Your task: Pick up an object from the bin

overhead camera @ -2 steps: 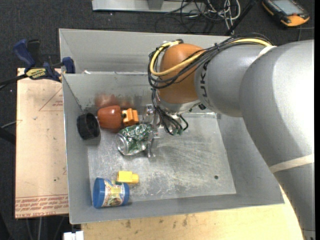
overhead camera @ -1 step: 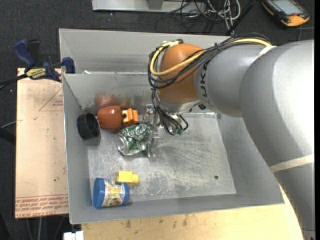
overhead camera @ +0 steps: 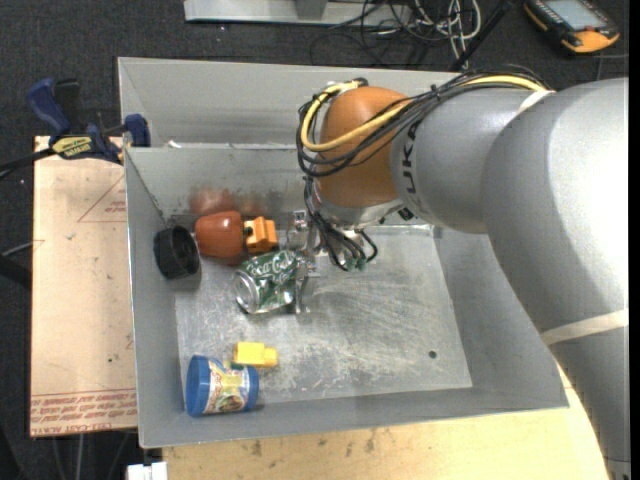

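Since the gripper sits low at the right end of a crushed green-and-silver can, near the middle of the bin, the step in hand looks like the approach or the grasp itself. Whether the gripper is parted or closed cannot be told from this view, and nothing shows the can to be held. The can lies on its side on the floor, its length running left to right.

By this reading, the next move calls for a sure closing across the can's dented body. A straight lift should follow, since crumpled metal may slip or twist out of a shallow hold.

Room is uneven. Just behind the can lie a small orange block and a brown lump, both near the back wall. A black ring sits further left by the side wall. A drag backward or leftward would likely knock these. To the right and front of the can the floor is bare, giving free space for any sideways correction. A yellow block and a blue tub rest toward the front left corner, well apart from the can. The arm and its orange cover hang over the back right part of the bin, so upward is the clearest way out.
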Controlling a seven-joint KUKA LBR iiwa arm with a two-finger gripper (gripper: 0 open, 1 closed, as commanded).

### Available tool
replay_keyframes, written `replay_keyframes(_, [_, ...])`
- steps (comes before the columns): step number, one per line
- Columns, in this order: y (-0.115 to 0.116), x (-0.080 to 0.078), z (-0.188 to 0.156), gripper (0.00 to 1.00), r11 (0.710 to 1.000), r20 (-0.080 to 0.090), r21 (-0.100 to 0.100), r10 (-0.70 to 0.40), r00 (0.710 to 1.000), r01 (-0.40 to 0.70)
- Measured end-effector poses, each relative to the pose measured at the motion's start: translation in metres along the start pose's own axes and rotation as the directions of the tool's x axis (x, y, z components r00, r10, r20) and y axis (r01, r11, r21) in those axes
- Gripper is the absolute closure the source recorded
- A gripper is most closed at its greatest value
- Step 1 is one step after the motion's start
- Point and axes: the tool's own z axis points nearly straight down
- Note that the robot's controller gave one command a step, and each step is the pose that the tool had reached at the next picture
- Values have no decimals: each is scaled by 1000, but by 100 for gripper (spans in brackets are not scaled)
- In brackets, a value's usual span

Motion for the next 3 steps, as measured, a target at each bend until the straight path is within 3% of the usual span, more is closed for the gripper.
replay_keyframes(1, [5, 2, -37, 100, 1000, -2, 0, -17, 1000, 17])
replay_keyframes(2, [6, -4, -14, 100, 997, -1, 0, -74, 997, 74])
replay_keyframes(3, [5, -9, -181, 100, 1000, 4, 0, 21, 1000, -21])
